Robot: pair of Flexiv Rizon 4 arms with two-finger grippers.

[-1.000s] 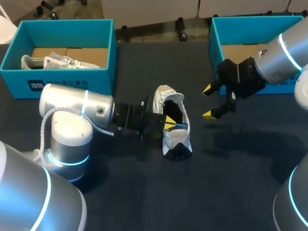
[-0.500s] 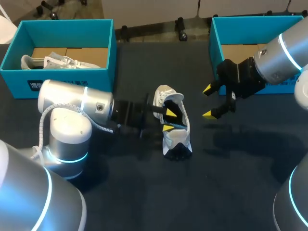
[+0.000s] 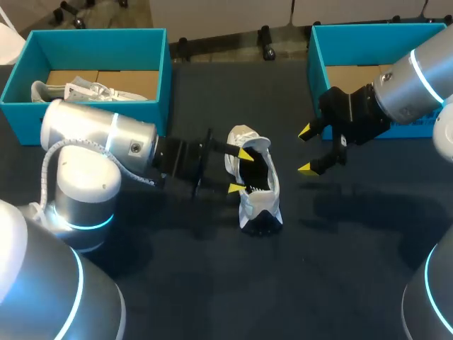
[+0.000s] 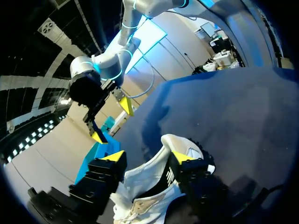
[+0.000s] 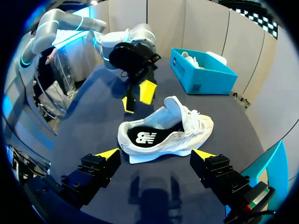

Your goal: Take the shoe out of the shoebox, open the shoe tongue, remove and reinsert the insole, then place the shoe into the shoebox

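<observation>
White shoe [image 5: 187, 133], white logo [image 5: 142, 137] on black insole [image 5: 161, 130]

left gripper [image 3: 240, 171] crowds shoe [image 3: 260, 202] — right side free

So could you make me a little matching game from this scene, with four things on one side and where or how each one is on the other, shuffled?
Things:
1. white shoe
2. left teal box
3. left tool
4. right tool

States:
A. open and empty, held apart from the shoe
B. lying on the dark table, out of any box
C. open, right at the shoe's side
D. holding a second white shoe

Pairs: 1-B, 2-D, 3-C, 4-A.
</observation>
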